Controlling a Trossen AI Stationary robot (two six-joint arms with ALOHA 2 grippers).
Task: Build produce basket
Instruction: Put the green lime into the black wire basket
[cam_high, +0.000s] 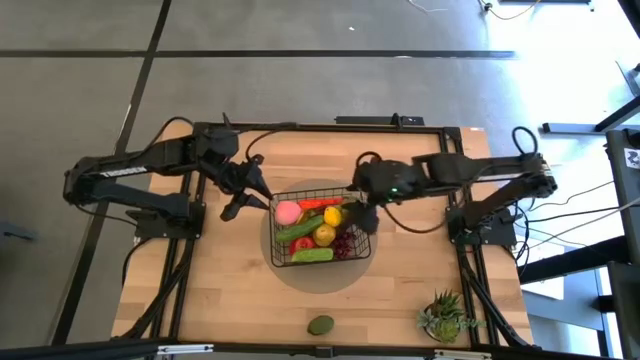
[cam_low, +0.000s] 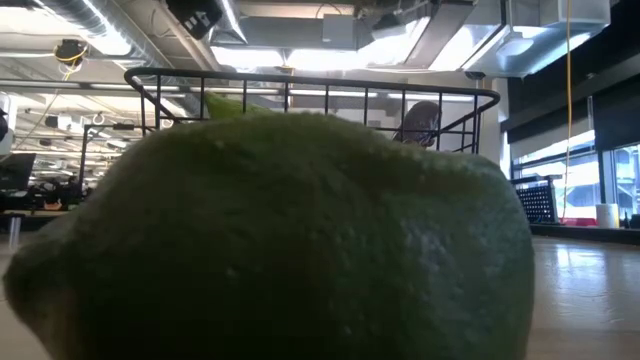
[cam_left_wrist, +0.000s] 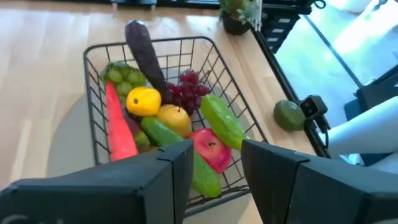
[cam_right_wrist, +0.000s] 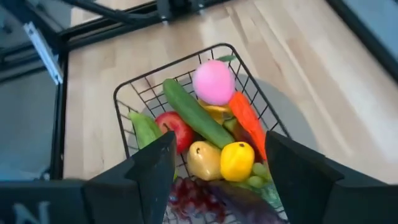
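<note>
Nearly done. Basket (cam_high: 322, 232) sits mid-table, packed with produce (cam_left_wrist: 168, 121). One green fruit (cam_high: 320, 325) is left out near the front edge. My left gripper (cam_high: 247, 194) hangs beside the basket, fingers parted, holding nothing; right gripper (cam_high: 362, 213) over its far rim, spread wide, empty.

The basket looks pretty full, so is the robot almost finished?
Nearly. The basket already holds produce: a carrot, lemon, cucumbers and grapes. Nothing is in hand: the left gripper and right gripper hover empty at its sides. One lime remains on the table.
</note>
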